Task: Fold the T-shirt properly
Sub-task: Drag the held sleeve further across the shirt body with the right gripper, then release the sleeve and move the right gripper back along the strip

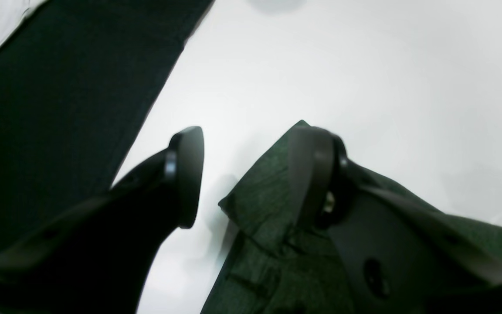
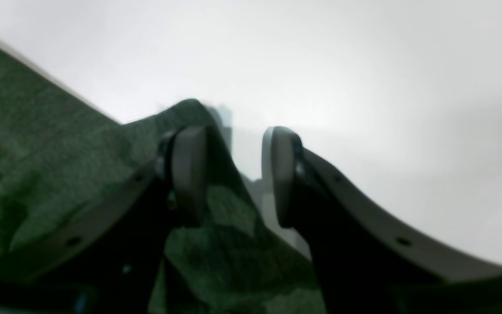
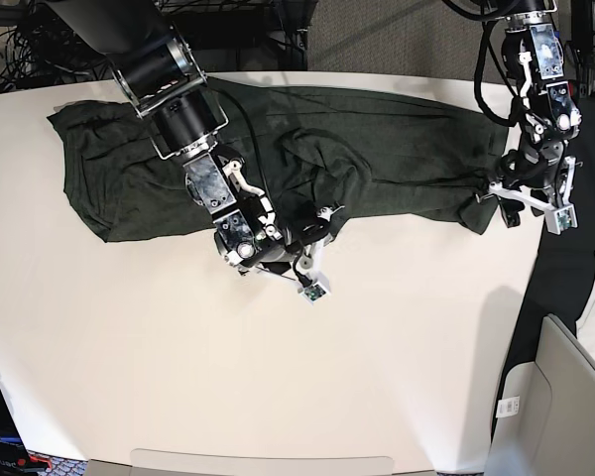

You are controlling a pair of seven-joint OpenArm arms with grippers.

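Across the far half of the white table [image 3: 178, 377] your T-shirt [image 3: 397, 149] lies spread lengthwise, rumpled through the middle and along its near hem. It looks thin, soft and light, so expect it to drape, drag and bunch rather than hold any shape; take it by a corner or hem edge where layers stack, pinching deep enough that the knit does not slip out. A black cloth [image 3: 565, 278] hangs off the table edge past the left arm, so keep clear of it. Your right arm reaches down over the shirt to its near hem, the right gripper [image 3: 315, 260] low at a cloth corner; its fingers [image 2: 188, 168] stand parted, one hovering above the fabric, nothing pinched. Your left arm drops steeply at the shirt's other end, the left gripper [image 3: 535, 203] beside a bunched corner, fingers [image 1: 188, 174] partly apart, one hovering above the fold, gripping nothing.
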